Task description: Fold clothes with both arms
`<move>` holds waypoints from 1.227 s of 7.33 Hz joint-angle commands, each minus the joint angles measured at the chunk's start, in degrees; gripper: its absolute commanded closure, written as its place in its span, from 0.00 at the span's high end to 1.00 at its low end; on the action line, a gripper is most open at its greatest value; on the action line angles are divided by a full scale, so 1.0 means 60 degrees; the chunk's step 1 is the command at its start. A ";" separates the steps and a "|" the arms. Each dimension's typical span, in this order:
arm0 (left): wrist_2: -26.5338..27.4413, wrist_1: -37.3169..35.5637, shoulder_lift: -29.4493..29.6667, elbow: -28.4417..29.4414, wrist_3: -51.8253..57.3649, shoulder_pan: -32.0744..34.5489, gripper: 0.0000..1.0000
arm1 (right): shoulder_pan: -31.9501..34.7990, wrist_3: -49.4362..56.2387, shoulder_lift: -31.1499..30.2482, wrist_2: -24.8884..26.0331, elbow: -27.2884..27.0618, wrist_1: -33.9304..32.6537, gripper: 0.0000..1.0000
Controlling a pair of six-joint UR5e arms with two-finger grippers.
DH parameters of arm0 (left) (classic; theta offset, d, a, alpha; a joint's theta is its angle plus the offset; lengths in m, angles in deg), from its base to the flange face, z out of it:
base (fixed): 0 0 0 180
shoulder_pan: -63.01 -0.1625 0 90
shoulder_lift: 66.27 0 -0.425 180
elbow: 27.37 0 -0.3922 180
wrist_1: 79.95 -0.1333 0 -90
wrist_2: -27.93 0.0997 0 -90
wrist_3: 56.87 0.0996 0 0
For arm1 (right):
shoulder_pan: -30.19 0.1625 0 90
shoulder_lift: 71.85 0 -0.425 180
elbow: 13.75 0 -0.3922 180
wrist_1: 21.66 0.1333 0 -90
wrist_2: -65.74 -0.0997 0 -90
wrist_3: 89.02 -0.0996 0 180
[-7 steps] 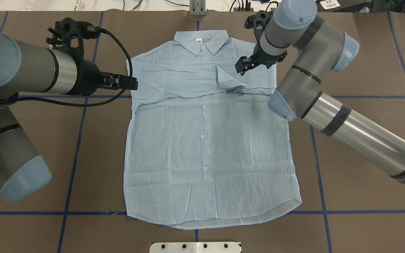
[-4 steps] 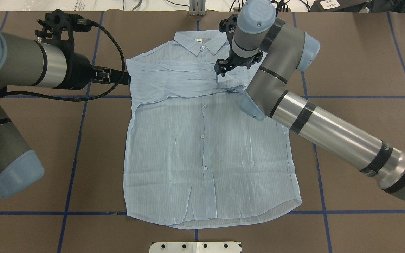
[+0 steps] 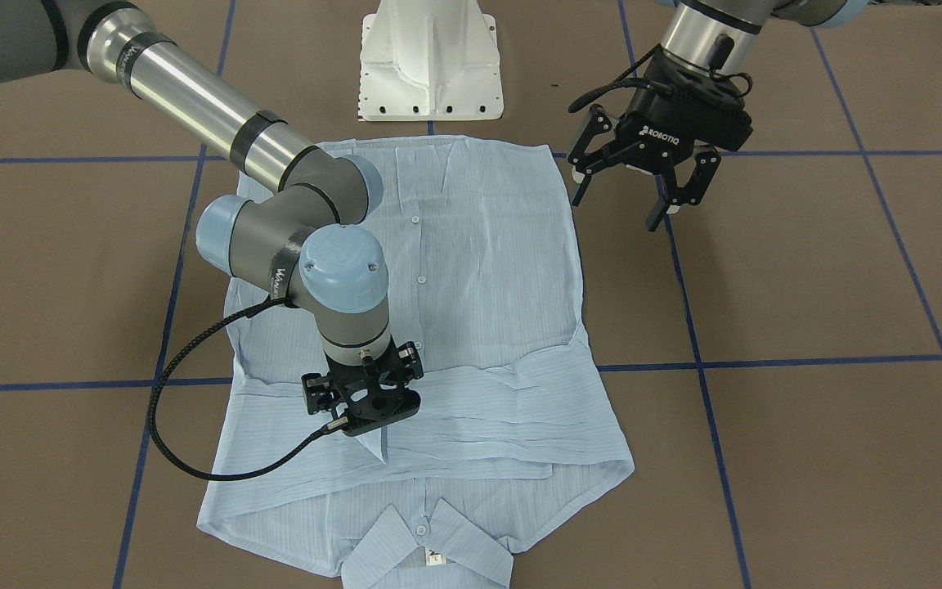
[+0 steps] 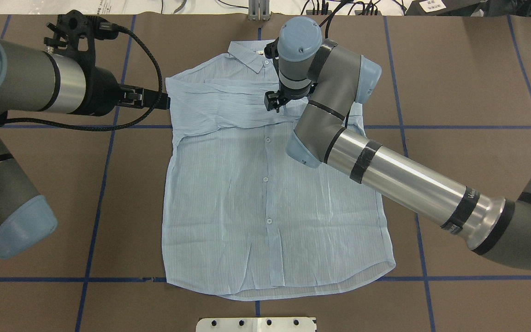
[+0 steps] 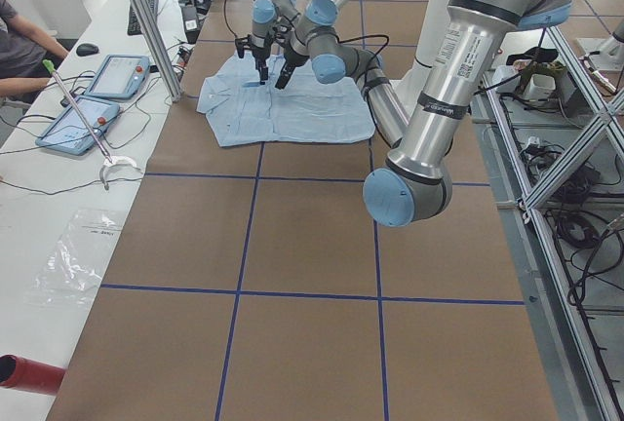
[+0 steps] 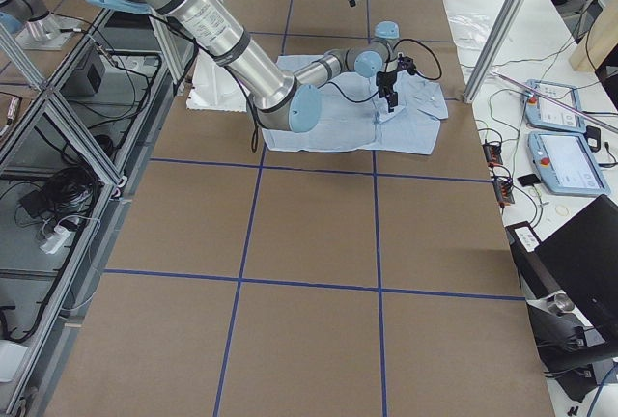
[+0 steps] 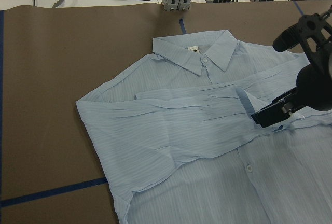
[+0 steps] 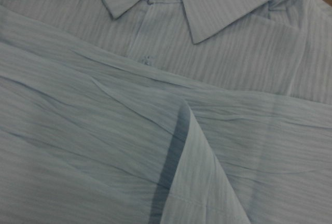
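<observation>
The light blue striped shirt (image 4: 265,207) lies flat and buttoned on the brown table, collar (image 4: 263,54) at the far edge. Both sleeves are folded across the chest. A cuff corner (image 8: 192,182) stands turned up near the middle. My right gripper (image 4: 274,102) points down just above that cuff (image 7: 244,97). Its fingers are open. My left gripper (image 3: 616,211) hangs open and holds nothing, beside the shirt's left shoulder edge (image 4: 169,85) and clear of the cloth.
The white pedestal base (image 3: 430,74) stands at the shirt's hem side. An aluminium post (image 4: 258,11) rises just beyond the collar. Blue tape lines cross the table. Bare brown table (image 4: 477,92) lies on both sides of the shirt. A person (image 5: 19,41) sits at a side desk.
My right arm has swung left from the shirt's right shoulder to the middle of the chest, over the turned-up cuff. My left gripper has drawn back slightly from the shirt's edge.
</observation>
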 commanded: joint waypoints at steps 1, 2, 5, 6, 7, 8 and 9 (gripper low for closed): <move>0.0017 0.0009 0.0006 0.0029 0.0001 -0.0013 1.00 | -0.0186 0.0042 -0.0010 0.0386 0.0220 -0.0012 1.00; 0.0017 0.0010 0.0006 0.0029 0.0001 -0.0013 1.00 | -0.0201 0.0086 -0.0039 0.0504 0.0221 -0.0026 1.00; 0.0017 0.0010 0.0006 0.0087 0.0001 -0.0057 1.00 | -0.0114 0.0159 -0.0126 0.0666 0.0178 -0.0041 1.00; 0.0017 0.0010 0.0006 0.0160 0.0001 -0.0072 1.00 | -0.0026 0.0247 -0.0156 0.0666 0.0178 -0.0041 1.00; 0.0017 0.0010 0.0006 0.0204 -0.0013 -0.0086 1.00 | 0.0076 0.0393 -0.0185 0.0666 0.0163 -0.0041 1.00; 0.0017 0.0024 0.0021 0.0263 -0.0013 -0.0101 1.00 | 0.0237 0.0612 -0.0200 0.0666 0.0090 -0.0041 1.00; 0.0031 0.0053 0.0036 0.0321 -0.0013 -0.0101 1.00 | 0.0296 0.0628 -0.0229 0.0652 0.0090 -0.0041 1.00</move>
